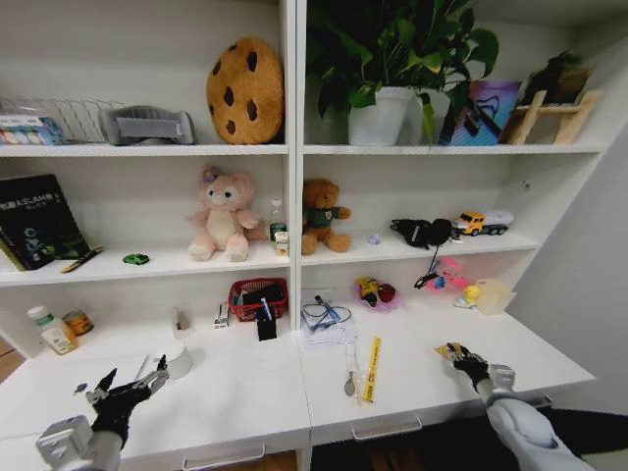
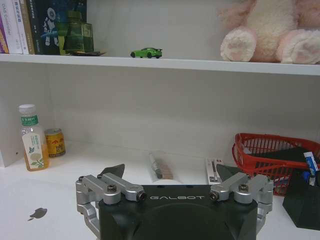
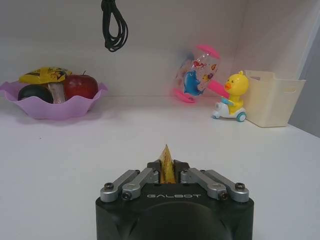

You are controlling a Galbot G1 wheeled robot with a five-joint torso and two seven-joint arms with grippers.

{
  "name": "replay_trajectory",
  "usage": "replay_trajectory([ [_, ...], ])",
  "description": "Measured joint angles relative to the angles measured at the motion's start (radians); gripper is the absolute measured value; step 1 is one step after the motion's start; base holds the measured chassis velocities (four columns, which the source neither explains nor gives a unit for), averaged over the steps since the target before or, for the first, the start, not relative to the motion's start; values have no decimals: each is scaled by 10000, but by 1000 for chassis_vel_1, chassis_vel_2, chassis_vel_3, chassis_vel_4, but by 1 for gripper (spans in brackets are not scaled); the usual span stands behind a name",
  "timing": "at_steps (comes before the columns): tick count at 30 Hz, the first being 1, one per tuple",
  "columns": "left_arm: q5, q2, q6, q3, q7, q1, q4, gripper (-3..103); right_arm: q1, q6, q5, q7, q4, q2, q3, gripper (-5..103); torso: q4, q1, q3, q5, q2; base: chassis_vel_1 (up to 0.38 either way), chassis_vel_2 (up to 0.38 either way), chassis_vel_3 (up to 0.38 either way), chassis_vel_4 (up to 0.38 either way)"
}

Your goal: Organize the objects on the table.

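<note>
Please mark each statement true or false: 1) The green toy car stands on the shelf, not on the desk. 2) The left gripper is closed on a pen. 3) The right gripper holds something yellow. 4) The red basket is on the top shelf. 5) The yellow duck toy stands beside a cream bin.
1) True: the green toy car stands on the shelf, near the pink plush.
2) False: the left gripper is open and holds nothing.
3) True: the right gripper is shut on a yellow object.
4) False: the red basket stands on the desk.
5) True: the yellow duck toy is next to the cream bin.
</note>
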Motion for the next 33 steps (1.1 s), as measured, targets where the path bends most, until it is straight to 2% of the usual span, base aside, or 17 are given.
replay_trajectory([
  [4, 0, 0, 0, 0, 0, 0, 0, 100, -39, 26, 40, -22, 122, -5, 75, 2, -2, 0, 0, 1, 0, 0, 0, 0, 0],
  [16, 0, 0, 1, 0, -2, 0, 0, 100, 250, -63, 488, -156, 765, -198, 152, 0, -4, 0, 0, 0, 0, 0, 0, 0, 0],
  [18, 0, 0, 0, 0, 0, 0, 0, 100, 1301, -132, 904, -163, 878, -423, -603, 0, -3, 0, 0, -1, 0, 0, 0, 0, 0],
  [20, 0, 0, 0, 0, -2, 0, 0, 100, 1768, -94, 955, -194, 708, -471, -911, 0, 0, 0, 1, -1, 0, 0, 0, 0, 0],
  [21, -1, 0, 0, 0, -2, 0, 0, 100, 2808, 139, 635, -443, 107, -523, -1512, 0, 3, 0, 1, 2, -1, 0, 0, 0, 0],
  [24, 0, 0, 1, 0, -4, 0, 0, 100, 3549, 300, 289, -686, -451, -529, -1934, 0, 2, 1, 1, -2, -1, 0, 0, 0, 0],
  [25, 0, 0, 0, 0, 1, 0, 0, 100, 4815, 445, 197, -976, -1455, -449, -2810, 0, -1, 1, 1, 0, -1, 0, 0, 0, 0],
  [26, 0, 0, 0, 0, 1, 0, 0, 100, 4815, 445, 197, -976, -1455, -449, -2810, 0, -1, 1, 1, 0, -1, 0, 0, 0, 0],
  [29, 0, 0, 1, 0, -2, 0, 0, 100, 6933, 749, 21, -1502, -3538, 68, -4132, 0, 2, 1, 1, 0, -2, 0, 0, 0, 0],
  [33, 0, 0, 1, 0, -1, 0, 0, 100, 7575, 854, 25, -1679, -4386, 395, -4800, 0, -2, 1, 1, 0, -2, 0, 0, 0, 0],
])
